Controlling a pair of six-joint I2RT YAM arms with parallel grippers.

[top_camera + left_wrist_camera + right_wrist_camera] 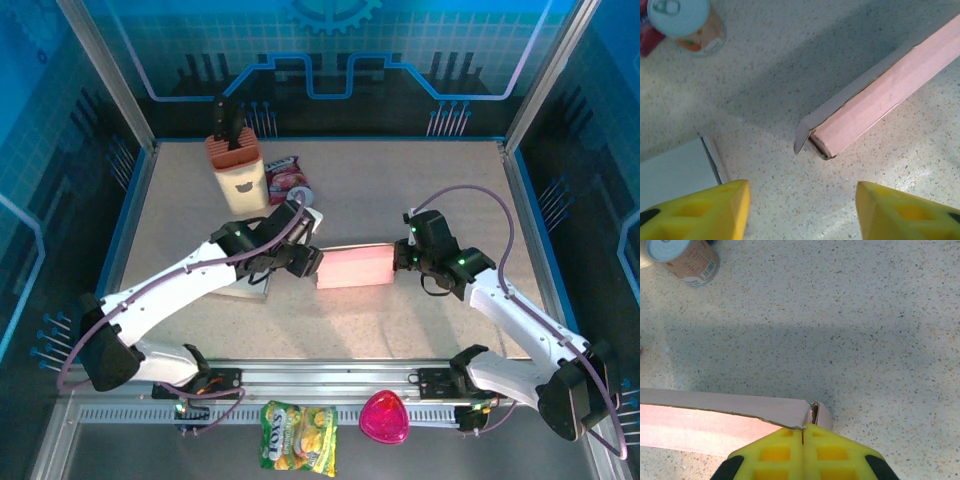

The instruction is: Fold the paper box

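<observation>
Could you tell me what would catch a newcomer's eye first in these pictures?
The pink box lies mid-table between the arms. The right fingers are shut at its right end; the left fingers stand open just short of its left end, where a flap sticks out.

Middle: the pink paper box lay across the table, and a gripper stood at each end, so that line was blocked.
Left gripper: its fingers stood apart, with bare table between them and the box end near ahead.
Right gripper: its fingers were closed together at the box end, with no gap.
Beside left fingers: a flat white box lay close.
Back left: a knife holder, a snack packet and a can crowded the corner.
Back right: bare table, open passage.
Front strip: it was free between the paper box and the rail.
Past the rail: a yellow snack bag and a pink heart-shaped dish lay there.
</observation>
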